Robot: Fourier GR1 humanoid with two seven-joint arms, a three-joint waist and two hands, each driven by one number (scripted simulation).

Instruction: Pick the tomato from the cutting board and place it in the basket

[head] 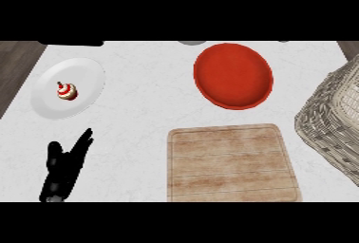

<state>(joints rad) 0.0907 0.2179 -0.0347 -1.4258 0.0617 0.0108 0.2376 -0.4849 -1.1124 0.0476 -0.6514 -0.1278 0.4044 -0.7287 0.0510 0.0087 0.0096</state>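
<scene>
Here, seen from the head view, a white marble counter carries a bare wooden cutting board at lower centre, with no tomato visible on it or anywhere else in the frame. A wicker basket stands at the right edge, just beside the board, its contents not visible from this angle. A red plate lies above the board (well apart from the basket's rim), and a white plate at upper left holds a small red-and-white cupcake. The robot's left hand shows at lower left, fingers straight and relaxed, holding nothing. The right hand does not appear in the frame.
</scene>
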